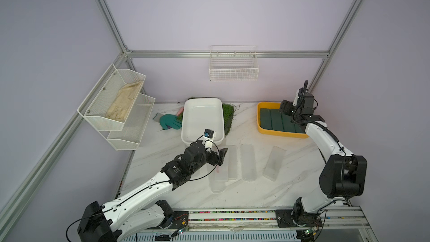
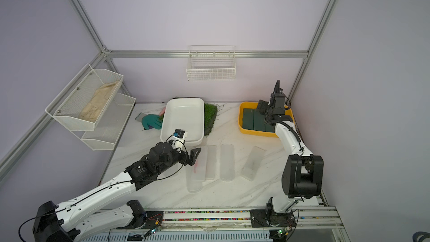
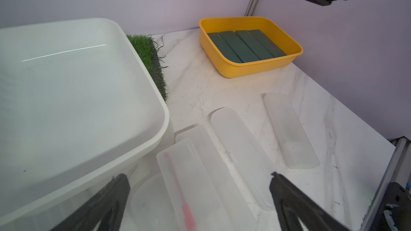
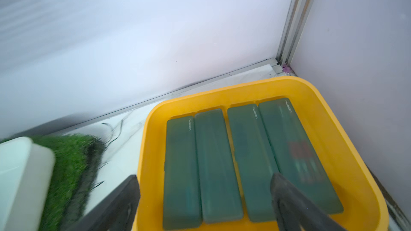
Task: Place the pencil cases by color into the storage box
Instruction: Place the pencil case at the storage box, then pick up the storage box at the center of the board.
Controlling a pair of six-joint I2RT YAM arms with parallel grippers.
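Note:
Several dark green pencil cases (image 1: 275, 122) (image 4: 213, 152) lie side by side in the yellow storage box (image 1: 281, 134) (image 4: 151, 143) at the back right. My right gripper (image 1: 286, 109) (image 4: 204, 177) hangs over them, open and holding nothing. Several frosted white pencil cases (image 1: 248, 161) (image 2: 226, 161) lie on the marble table's middle. My left gripper (image 1: 222, 157) (image 3: 198, 175) is open, well above the leftmost stacked ones; one frosted case (image 3: 184, 174) under it has a pink pen inside. The white storage box (image 1: 186, 122) (image 3: 155, 98) just behind is empty.
A teal glove (image 1: 168, 122) lies left of the white box, and a grass mat (image 1: 229, 117) pokes out from under its right side. A mesh shelf (image 1: 116, 105) juts in at the left. A wire basket (image 1: 233, 66) hangs on the back wall.

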